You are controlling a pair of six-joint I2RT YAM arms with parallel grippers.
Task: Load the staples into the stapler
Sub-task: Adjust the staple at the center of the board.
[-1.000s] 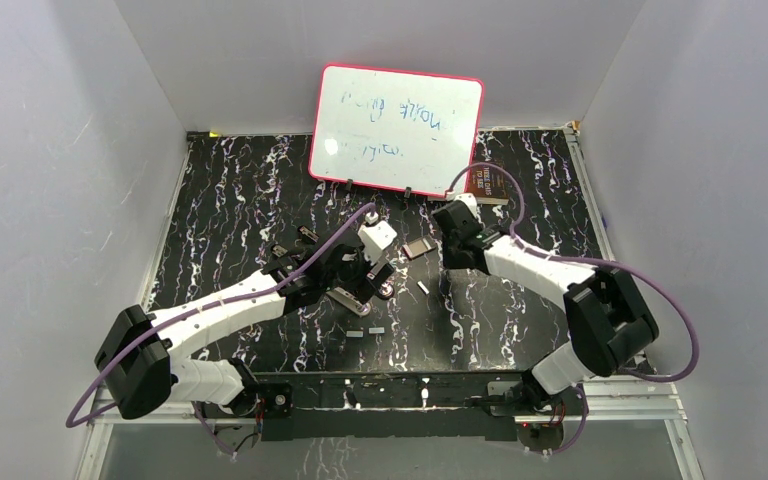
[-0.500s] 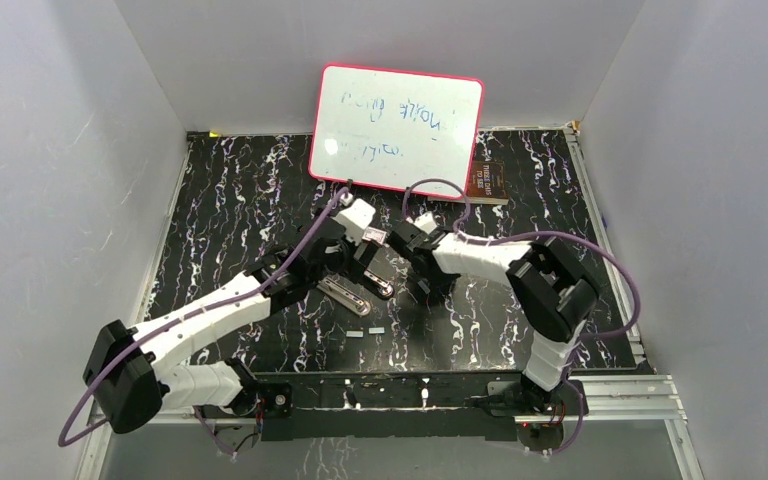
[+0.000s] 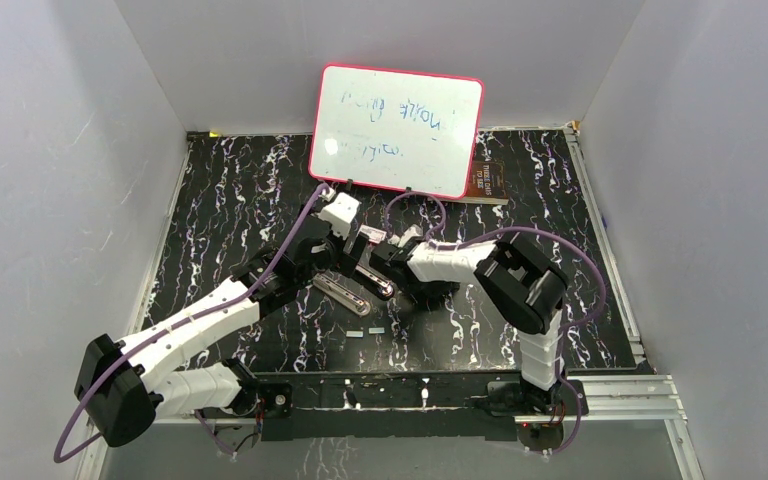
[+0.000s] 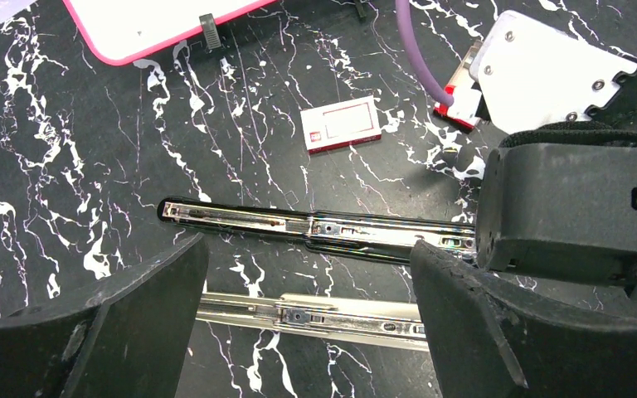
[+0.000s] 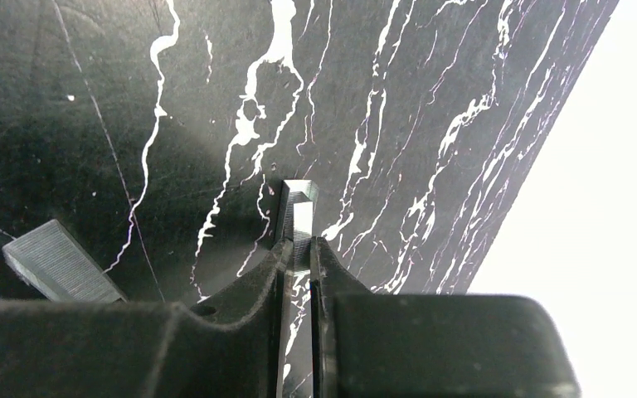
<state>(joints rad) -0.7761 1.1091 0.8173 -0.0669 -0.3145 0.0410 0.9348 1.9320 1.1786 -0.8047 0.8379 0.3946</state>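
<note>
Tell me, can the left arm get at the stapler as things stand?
Probably yes: the left claw hangs open just over the stapler, with nothing between them, and the right claw covers only one end.

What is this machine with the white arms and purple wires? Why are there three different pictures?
It is a robot: a left arm and a right arm bolted to a table. One picture looks down from above; the other two come from a camera on each wrist. On the table lie an opened stapler and a small box; a whiteboard stands behind. The left gripper is open over the stapler. The right gripper pinches a strip of staples.
</note>
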